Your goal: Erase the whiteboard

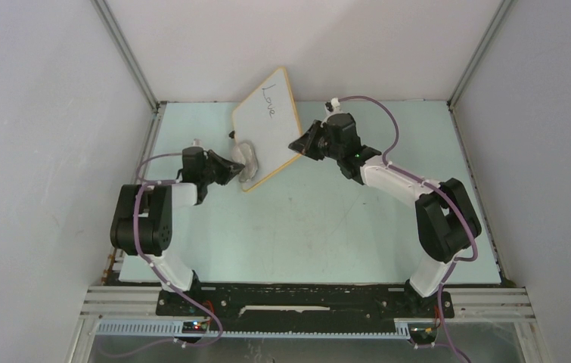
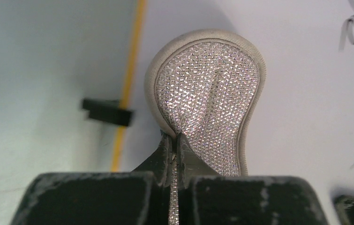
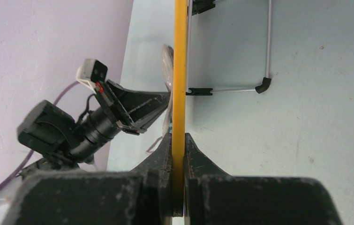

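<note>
While it stands tilted, the orange-framed whiteboard (image 1: pixel 265 136) bears dark handwriting (image 1: pixel 268 100).

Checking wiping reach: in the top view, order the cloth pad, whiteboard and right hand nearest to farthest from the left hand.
1. cloth pad, held in the left hand.
2. whiteboard, just beyond it.
3. right hand, clamping its far edge.
</note>
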